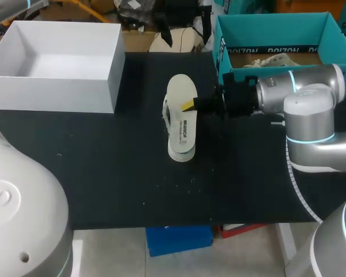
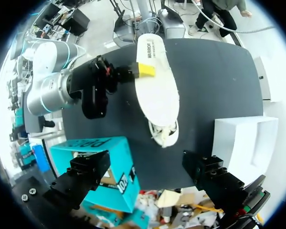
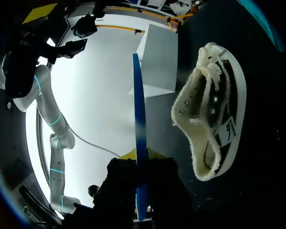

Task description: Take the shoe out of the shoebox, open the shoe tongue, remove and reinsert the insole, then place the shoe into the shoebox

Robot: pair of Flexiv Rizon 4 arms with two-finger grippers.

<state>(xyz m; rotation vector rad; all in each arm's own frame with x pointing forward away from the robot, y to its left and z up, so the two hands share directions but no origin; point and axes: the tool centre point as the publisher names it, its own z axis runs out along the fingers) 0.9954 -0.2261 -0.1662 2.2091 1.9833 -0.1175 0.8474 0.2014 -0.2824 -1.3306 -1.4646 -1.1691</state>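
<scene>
Mid-desk (image 1: pixel 104 161), the right end effector (image 1: pixel 190 105) is clamped on the insole (image 1: pixel 181 89).
The insole hangs flat just over the shoe (image 1: pixel 181 135), which sits between the white box (image 1: pixel 57 92) and the teal shoebox (image 1: pixel 265 26). The left end effector (image 2: pixel 150 183) is spread wide with nothing in it, near the teal shoebox.

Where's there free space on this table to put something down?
Bare mat lies between the white box and the near edge, left of the shoe. Crowded: between shoe and teal shoebox, where the right gripper holds the insole.
</scene>
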